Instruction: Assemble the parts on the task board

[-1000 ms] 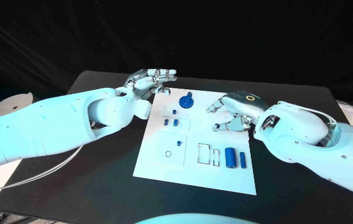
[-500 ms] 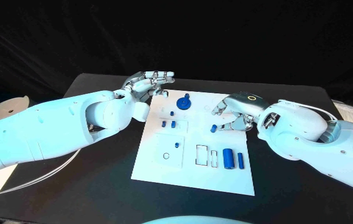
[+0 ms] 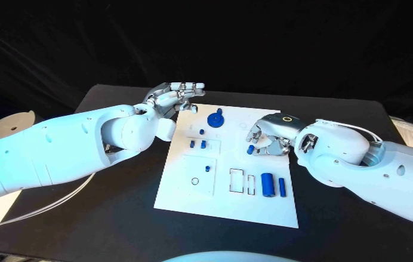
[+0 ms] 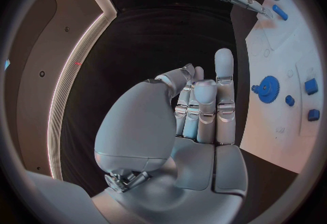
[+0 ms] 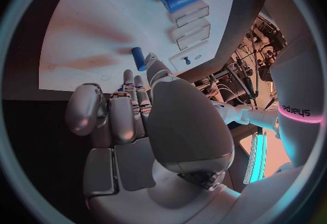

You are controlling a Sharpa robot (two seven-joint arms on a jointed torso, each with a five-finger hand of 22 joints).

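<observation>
Right hand point(image 3: 268, 135) over the task board point(image 3: 225, 202), fingers curled, tips at a short blue peg point(image 3: 250, 150) lying just board-side of them; whether it is pinched, cannot tell. Left hand point(image 3: 175, 98) empty, fingers together, up near the board's far corner

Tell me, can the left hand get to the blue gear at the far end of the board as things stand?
Probably yes: the left hand holds nothing and hovers beside the task board, and nothing lies between it and the blue gear.
</observation>
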